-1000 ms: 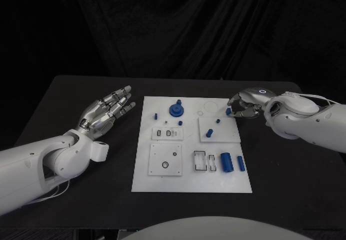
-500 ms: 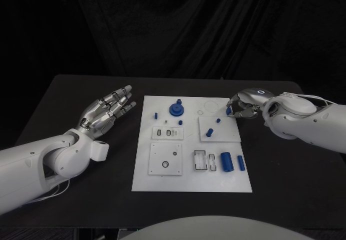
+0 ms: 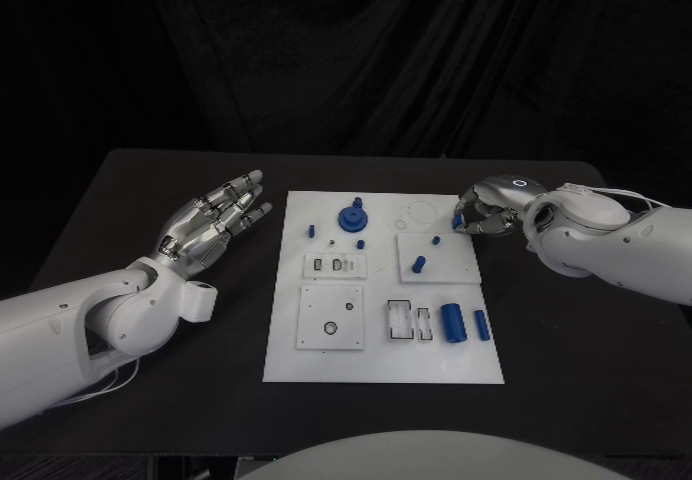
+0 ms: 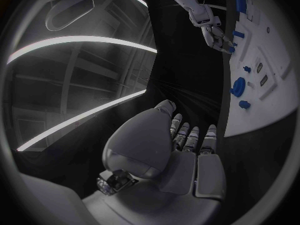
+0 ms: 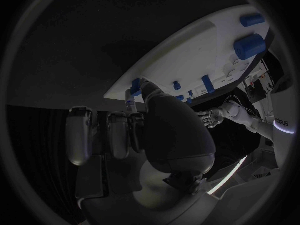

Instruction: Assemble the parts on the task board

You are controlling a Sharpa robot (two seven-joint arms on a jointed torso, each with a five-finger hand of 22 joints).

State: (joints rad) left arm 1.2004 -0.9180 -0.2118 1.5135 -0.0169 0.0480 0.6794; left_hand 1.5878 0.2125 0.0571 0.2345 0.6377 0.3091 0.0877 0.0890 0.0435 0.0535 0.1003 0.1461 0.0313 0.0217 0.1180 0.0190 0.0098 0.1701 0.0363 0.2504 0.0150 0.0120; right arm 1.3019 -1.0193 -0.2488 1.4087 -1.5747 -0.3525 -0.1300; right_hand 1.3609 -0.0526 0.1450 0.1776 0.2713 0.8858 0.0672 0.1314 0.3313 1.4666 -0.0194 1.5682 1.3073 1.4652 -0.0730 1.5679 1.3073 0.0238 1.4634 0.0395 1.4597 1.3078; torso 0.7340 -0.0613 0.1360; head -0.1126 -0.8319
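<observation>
Fingers (image 3: 231, 209) of the silver left hand (image 3: 214, 222) lie spread and straight, holding nothing, above the black bench (image 3: 173, 400) just beyond the left edge of the white rectangular task board (image 3: 378, 370). At the board's far right corner the silver right hand (image 3: 488, 215) has its fingers curled in, pinching a small blue part (image 3: 457, 223) right at the board's edge. On the board, the large round blue knob-shaped part (image 3: 352, 218) stands near the far edge, a small blue peg (image 3: 418, 265) sits right of centre, and 2 blue cylinders (image 3: 454, 324) lie side by side toward the near right corner.
</observation>
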